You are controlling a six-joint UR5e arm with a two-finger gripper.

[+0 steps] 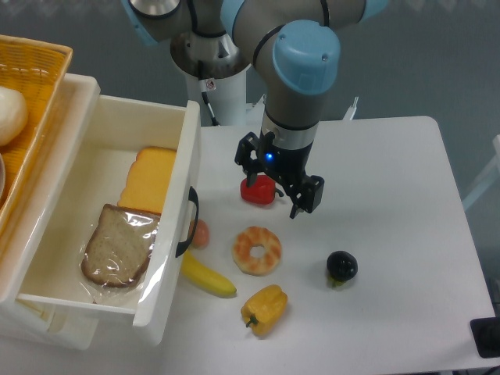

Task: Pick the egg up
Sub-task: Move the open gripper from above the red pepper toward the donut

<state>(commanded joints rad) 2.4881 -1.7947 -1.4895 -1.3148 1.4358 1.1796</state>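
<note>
The egg (pixel 201 233) is a small salmon-pink oval on the white table, right against the front of the open drawer (pixel 178 234), partly hidden by the drawer handle. My gripper (pixel 275 191) hangs above the table to the right of the egg, over the red pepper (pixel 258 191). Its two black fingers are spread apart and hold nothing. The glazed ring doughnut (pixel 257 250) lies between the gripper and the egg, a little nearer the front.
A banana (pixel 207 277) and a yellow pepper (pixel 264 308) lie near the front. A dark round fruit (pixel 341 266) sits at the right. The drawer holds bread slices (pixel 121 244). A wicker basket (pixel 35 74) with a white round object (pixel 11 113) stands at the far left.
</note>
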